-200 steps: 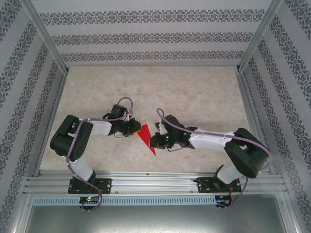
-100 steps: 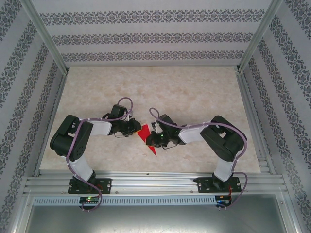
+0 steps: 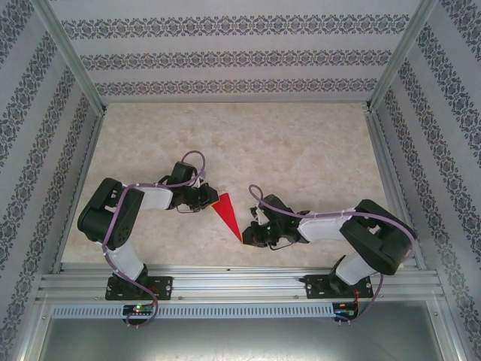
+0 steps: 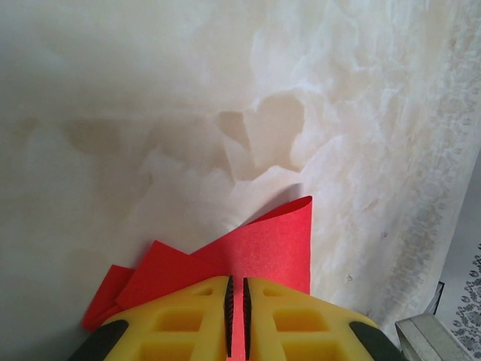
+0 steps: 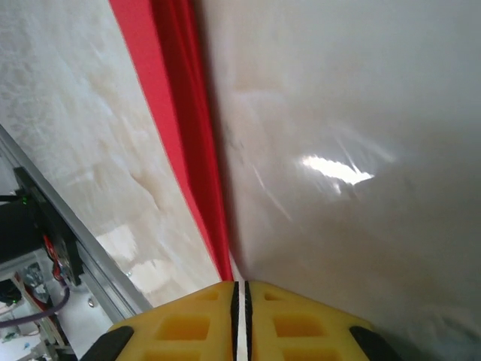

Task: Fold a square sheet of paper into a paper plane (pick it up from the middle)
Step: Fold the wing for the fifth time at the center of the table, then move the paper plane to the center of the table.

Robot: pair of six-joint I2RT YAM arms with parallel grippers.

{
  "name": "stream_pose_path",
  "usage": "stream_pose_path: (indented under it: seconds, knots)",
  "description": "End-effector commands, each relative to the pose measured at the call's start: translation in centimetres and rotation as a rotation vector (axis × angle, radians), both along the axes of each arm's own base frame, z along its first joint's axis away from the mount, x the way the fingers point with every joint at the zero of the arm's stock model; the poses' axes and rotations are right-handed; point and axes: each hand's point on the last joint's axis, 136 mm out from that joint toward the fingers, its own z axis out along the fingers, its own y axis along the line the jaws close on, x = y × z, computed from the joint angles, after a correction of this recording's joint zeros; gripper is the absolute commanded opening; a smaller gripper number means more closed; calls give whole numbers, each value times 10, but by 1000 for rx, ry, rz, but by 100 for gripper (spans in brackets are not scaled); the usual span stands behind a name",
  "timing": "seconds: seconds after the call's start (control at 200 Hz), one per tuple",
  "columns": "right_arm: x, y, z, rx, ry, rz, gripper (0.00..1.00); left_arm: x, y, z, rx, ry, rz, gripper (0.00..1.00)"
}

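So here the paper plane (image 3: 228, 212) is a narrow red dart near the middle of the counter (image 3: 301, 150), wide end pointing to about 11 o'clock and sharp tip to about 5 o'clock.

The left gripper (image 3: 209, 200) comes in from 9 o'clock and is clamped on the wide end. In its wrist view we see red paper running right into the slit between the yellow fingers, with loose layers fanning out past them. We reckon that hold is there to anchor the folds so they don't spring apart.

The right gripper (image 3: 248, 238) sits at the tip, at the 5 o'clock end. Its fingers are nearly together, with a thin pale slit between them. The red point runs up to their front edge, but we can't tell whether it's pinched or just touching. Our guess is it's placed there to keep the crease line straight.
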Motion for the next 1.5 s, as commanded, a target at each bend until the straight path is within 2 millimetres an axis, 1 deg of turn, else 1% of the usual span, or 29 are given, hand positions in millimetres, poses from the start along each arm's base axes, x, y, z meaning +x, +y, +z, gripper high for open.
stream_pose_path:
  seconds: [0.0,0.055,0.12,0.21,0.245,0.29,0.34,0.385,0.415,0.445,0.51,0.565,0.6,0.629,0.674,0.714,0.804,0.829,0.844,0.934,1.084,1.129,1.179,1.239,1.334,1.499]
  knots:
    - [-10,-14,1,-55,-5,8,14,-12,18,-24,113,68,25,19]
    - [-2,-16,12,-71,-62,-5,14,-9,14,-14,98,49,14,21]
    - [12,-24,21,-114,-140,-40,15,-4,9,3,98,13,-7,27]
    - [29,-36,31,-158,-226,-100,22,2,4,36,155,-49,-28,39]
    - [35,-40,34,-169,-253,-126,23,4,5,49,194,-72,-30,42]
    - [42,-45,38,-175,-278,-158,28,4,9,62,268,-83,-19,44]
    - [49,-48,41,-172,-303,-185,35,1,16,74,360,-89,-6,48]
    - [56,-50,44,-171,-325,-207,37,-1,22,83,444,-107,7,51]
    - [59,-51,45,-171,-332,-217,39,-7,30,85,524,-97,24,52]
    - [63,-53,46,-175,-337,-229,41,-13,33,88,585,-90,28,54]
    - [71,-57,48,-184,-347,-258,43,-27,39,89,692,-49,31,57]
    - [78,-60,50,-186,-356,-281,43,-39,37,89,753,-31,19,58]
    - [81,-60,51,-180,-364,-295,43,-46,32,89,777,-27,6,63]
    - [84,-60,52,-173,-370,-307,44,-50,28,88,796,-24,2,72]
    - [88,-60,53,-160,-375,-320,46,-55,22,85,820,-15,-6,73]
    - [91,-58,55,-145,-379,-329,46,-57,16,83,835,-9,-10,74]
    - [93,-55,52,-134,-364,-328,46,-55,3,78,874,6,-30,77]
    - [92,-53,51,-129,-360,-323,46,-54,-1,77,885,9,-37,82]
    - [92,-52,51,-126,-355,-319,46,-54,-3,75,891,15,-43,83]
    - [90,-47,47,-109,-337,-306,47,-52,-16,64,909,36,-78,85]
    - [89,-44,45,-76,-326,-319,47,-48,-28,43,903,78,-102,86]
    - [89,-44,44,-69,-324,-322,47,-47,-30,37,895,88,-104,86]
    - [88,-42,44,-60,-321,-318,47,-46,-28,30,889,121,-99,85]
    - [87,-38,43,-54,-313,-305,47,-47,-25,28,879,133,-90,82]
    - [85,-30,42,-41,-299,-270,48,-49,-14,34,877,118,-61,74]
    - [84,-6,45,-2,-291,-188,47,-58,-1,48,813,70,-19,57]
